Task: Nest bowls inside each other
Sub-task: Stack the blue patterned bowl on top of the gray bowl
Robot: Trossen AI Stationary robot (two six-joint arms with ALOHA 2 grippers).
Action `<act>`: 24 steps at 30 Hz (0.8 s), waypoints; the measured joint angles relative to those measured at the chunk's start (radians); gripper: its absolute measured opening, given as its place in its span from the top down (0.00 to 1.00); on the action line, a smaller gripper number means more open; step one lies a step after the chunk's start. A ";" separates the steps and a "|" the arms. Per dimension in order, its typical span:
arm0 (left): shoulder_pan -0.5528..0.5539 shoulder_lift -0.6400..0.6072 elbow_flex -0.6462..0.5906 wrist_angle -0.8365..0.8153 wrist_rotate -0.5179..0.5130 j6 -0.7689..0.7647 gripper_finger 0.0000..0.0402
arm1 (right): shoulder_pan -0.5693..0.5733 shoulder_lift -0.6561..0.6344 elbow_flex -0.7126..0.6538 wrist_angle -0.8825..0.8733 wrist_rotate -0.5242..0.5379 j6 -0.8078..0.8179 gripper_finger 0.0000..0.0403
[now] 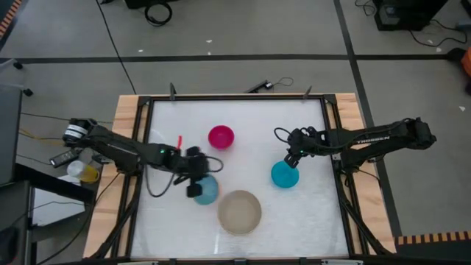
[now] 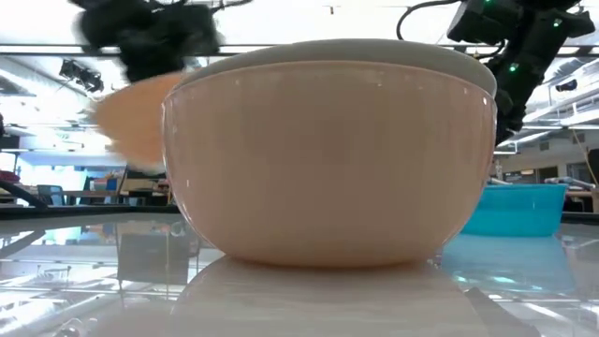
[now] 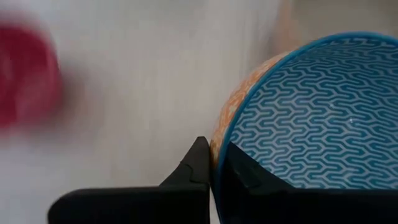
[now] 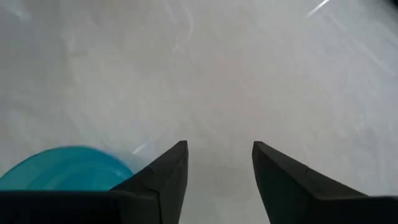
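Observation:
My left gripper point(image 1: 196, 182) is shut on the light blue bowl point(image 1: 207, 190), which has a blue zigzag pattern inside point(image 3: 311, 118) and an orange-speckled outside. This bowl hangs just left of the large beige bowl point(image 1: 239, 211), which rests on its base near the table's front. My right gripper point(image 1: 293, 160) stands open above the far rim of the teal bowl point(image 1: 285, 175), touching nothing. That bowl also shows beside my open fingers in the right wrist view point(image 4: 62, 169). The red-magenta bowl point(image 1: 221, 137) stands alone toward the far side. My left gripper pinches the light blue bowl's rim point(image 3: 219, 147), one finger inside the bowl and one point(image 3: 198, 163) against its outer wall. The fingers slant down from the table's left. In the low view the bowl's outside point(image 2: 140, 122) hangs tilted, clear of the table, behind the beige bowl.
The white table is framed by dark rails point(image 1: 147, 147) and wooden side boards. Bare surface lies between the red-magenta bowl and the teal bowl, and along the near edge on both sides of the beige bowl point(image 2: 328, 159). Cables lie on the floor beyond the far edge.

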 joint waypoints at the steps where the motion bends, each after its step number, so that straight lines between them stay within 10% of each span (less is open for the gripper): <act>1: -0.013 -0.026 -0.025 -0.026 -0.004 -0.055 0.97 | -0.005 0.000 0.000 0.007 0.009 -0.008 0.54; 10: -0.146 -0.095 -0.182 -0.126 -0.008 -0.377 0.97 | -0.068 0.000 0.000 0.075 -0.036 0.013 0.54; 24: -0.171 -0.096 -0.198 -0.157 -0.013 -0.404 0.79 | -0.027 0.000 0.002 -0.023 -0.143 0.200 0.54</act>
